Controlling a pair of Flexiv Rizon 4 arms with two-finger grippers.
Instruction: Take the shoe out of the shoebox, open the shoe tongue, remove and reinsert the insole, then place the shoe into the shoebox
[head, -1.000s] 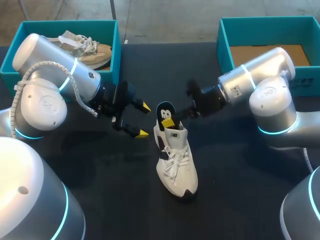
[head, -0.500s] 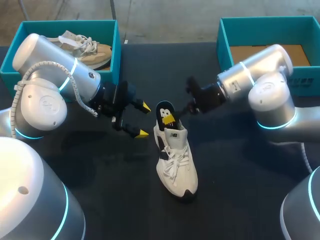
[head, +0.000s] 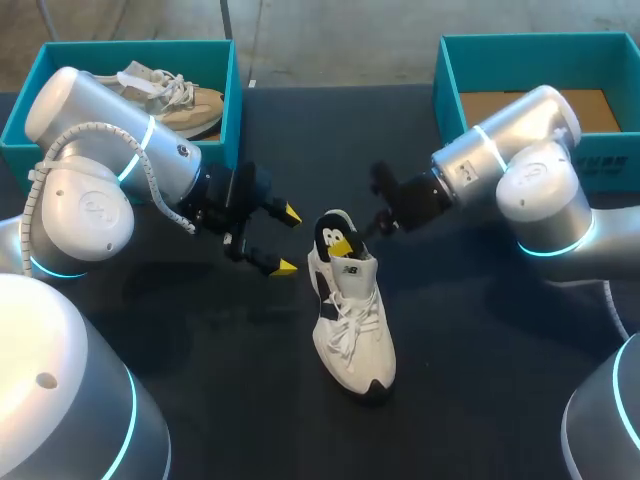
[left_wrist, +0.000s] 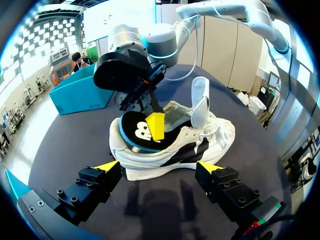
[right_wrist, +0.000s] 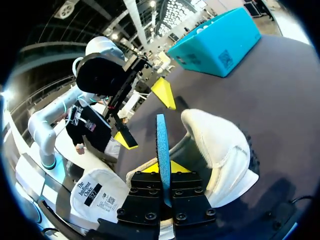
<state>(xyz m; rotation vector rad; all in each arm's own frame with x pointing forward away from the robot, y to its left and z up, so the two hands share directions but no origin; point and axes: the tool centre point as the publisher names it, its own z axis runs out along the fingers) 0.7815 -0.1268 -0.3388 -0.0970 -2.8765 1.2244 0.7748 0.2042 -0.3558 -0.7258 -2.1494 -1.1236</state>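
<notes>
Insole (head: 330, 227) sinks deeper into the shoe (head: 355, 335), pinched by right hand (head: 342, 244)

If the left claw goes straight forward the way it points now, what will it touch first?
Probably the white shoe, its side near the heel, below the raised insole. It stands straight ahead of the left claw, though depth is unclear.

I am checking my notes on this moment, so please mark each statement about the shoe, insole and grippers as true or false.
1. The right gripper is shut on the insole. True.
2. The left gripper holds the white shoe. False: it is open, apart from the shoe.
3. The white shoe lies in a shoebox. False: it stands on the table.
4. A beige shoe lies in the left shoebox. True.
</notes>
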